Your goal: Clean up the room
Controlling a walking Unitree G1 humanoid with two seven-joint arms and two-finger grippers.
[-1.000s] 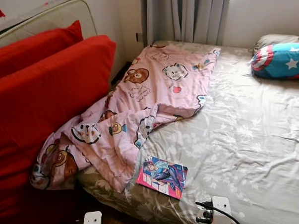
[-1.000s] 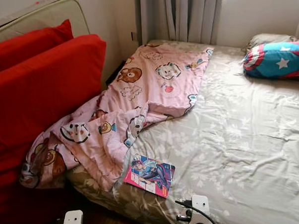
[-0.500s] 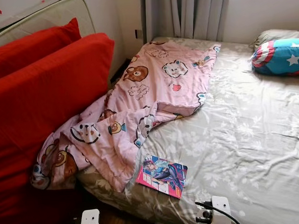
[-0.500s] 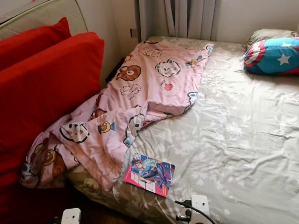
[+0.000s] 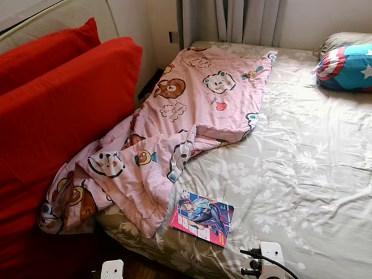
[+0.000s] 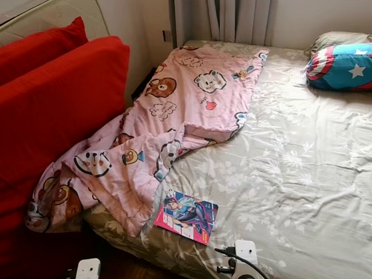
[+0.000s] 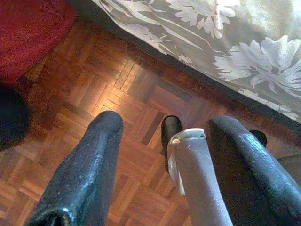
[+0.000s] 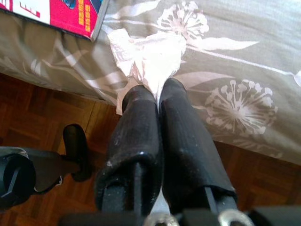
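My right claw (image 8: 159,96) has its two black fingers pressed together on a crumpled white tissue (image 8: 149,55), which sticks out past the fingertips. Behind the tissue lies the grey flowered sheet of the bed (image 5: 311,171), and the claw hangs at the bed's near edge, just over the wooden parquet floor (image 7: 117,99). A corner of the pink comic book (image 5: 202,218) shows just beside the tissue in my right wrist view.

My left claw (image 7: 164,141) hangs idle beside the bed, over the parquet, with its fingers spread and nothing between them. Through the gap I see one of my own silver legs with a black foot on the floor, and the bed's flowered sheet hanging down close by.

The comic book lies flat on the bed near its near edge, touching or nearly touching the lower hem of the pink cartoon blanket (image 5: 191,114). That blanket is rumpled; it runs from the far end of the bed by the grey curtain (image 5: 236,17) along the bed's left side and spills off against the red cushions (image 5: 55,114), which stand upright along the bed. At the far right corner of the bed rests a blue pillow with a white star and red stripes (image 5: 349,67), with a pale pillow just behind it.
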